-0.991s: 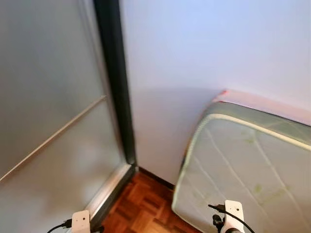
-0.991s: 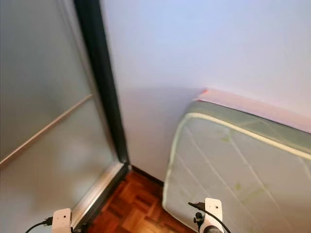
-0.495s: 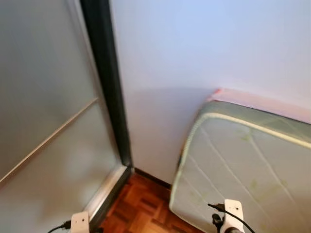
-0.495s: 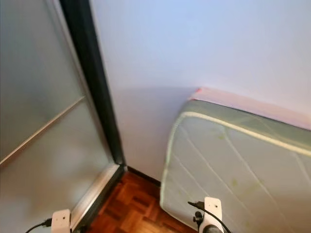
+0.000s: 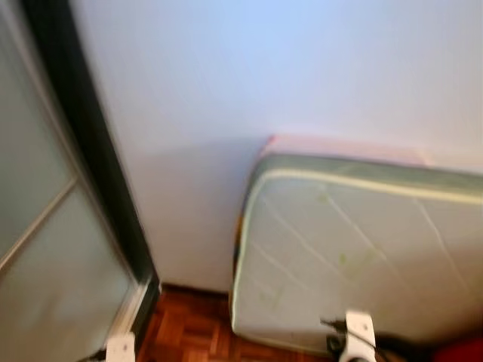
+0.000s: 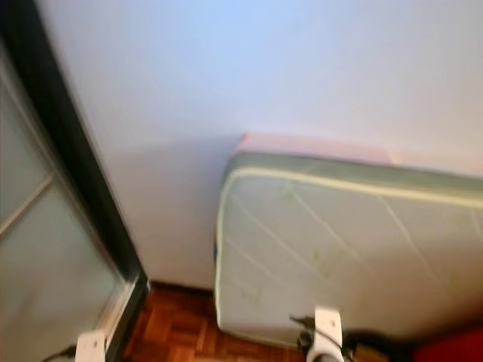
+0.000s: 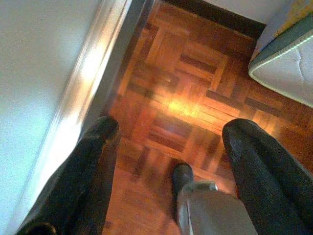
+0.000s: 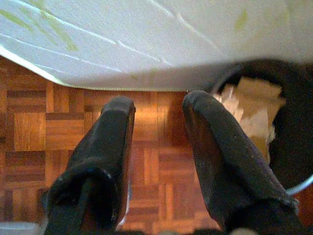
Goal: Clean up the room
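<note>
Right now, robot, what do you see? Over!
Both grippers open, empty: left gripper, right gripper. Pale quilted mattress leaning on white wall. Dark round bin with crumpled paper beside right gripper.

Wall (image 5: 226, 90): plain pale lilac-white. Mattress (image 5: 355, 249): off-white quilted face with diagonal stitch lines and faint yellow-green marks, cream piping, grey-green side band, a pink strip along the top edge. Floor (image 7: 195, 93): reddish-brown parquet in a basket-weave block pattern. Sliding door (image 5: 38, 249): frosted grey-green panels in a black frame with a silver rail. Bin (image 8: 288, 127): black, holding tan and white crumpled paper. Left gripper (image 7: 168, 142) and right gripper (image 8: 156, 117): black fingers
</note>
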Robot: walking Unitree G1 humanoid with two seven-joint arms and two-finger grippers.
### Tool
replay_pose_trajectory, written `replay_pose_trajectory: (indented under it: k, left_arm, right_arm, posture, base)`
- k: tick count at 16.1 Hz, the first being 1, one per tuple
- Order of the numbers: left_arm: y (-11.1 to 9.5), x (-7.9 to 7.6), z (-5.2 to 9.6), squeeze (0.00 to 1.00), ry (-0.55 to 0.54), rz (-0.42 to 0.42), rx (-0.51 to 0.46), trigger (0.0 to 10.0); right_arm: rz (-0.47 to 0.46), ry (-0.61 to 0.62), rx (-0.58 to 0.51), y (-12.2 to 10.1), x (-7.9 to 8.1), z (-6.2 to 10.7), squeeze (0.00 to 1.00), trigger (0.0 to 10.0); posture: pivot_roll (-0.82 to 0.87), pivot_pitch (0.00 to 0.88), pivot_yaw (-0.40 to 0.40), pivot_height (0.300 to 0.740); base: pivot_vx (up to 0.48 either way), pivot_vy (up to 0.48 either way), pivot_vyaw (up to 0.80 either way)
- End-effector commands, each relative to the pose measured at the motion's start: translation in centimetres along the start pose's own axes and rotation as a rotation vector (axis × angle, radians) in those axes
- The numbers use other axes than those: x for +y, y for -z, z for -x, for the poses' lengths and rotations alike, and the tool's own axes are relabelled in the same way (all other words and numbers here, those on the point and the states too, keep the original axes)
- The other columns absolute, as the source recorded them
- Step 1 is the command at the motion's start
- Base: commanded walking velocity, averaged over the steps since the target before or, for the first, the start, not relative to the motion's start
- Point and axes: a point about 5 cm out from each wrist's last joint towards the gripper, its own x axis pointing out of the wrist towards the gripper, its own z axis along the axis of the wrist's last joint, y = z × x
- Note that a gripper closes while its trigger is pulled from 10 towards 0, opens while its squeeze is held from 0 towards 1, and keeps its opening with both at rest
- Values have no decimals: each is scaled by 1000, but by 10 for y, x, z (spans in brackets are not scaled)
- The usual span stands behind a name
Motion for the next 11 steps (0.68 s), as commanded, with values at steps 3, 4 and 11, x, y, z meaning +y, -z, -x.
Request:
replay_pose_trajectory:
  k: [3, 4, 11]
  left_arm:
    - [-31, -10, -7, 0, 89, -123, -49, 10000]
    - [-33, -11, -8, 0, 90, -124, -52, 10000]
    - [-44, -15, -9, 0, 101, -113, -90, 10000]
  right_arm:
    - [-150, -16, -4, -27, -13, -6, 0, 10000]
    - [-150, -13, -4, -27, -13, -6, 0, 10000]
    - [-153, -6, -7, -28, -12, -6, 0, 10000]
  posture:
    - [-85, 0, 80, 740]
    - [-84, 0, 79, 740]
    - [-87, 0, 84, 740]
  base:
    - [0, -105, -800]
    - [0, 0, -800]
    - [0, 0, -800]
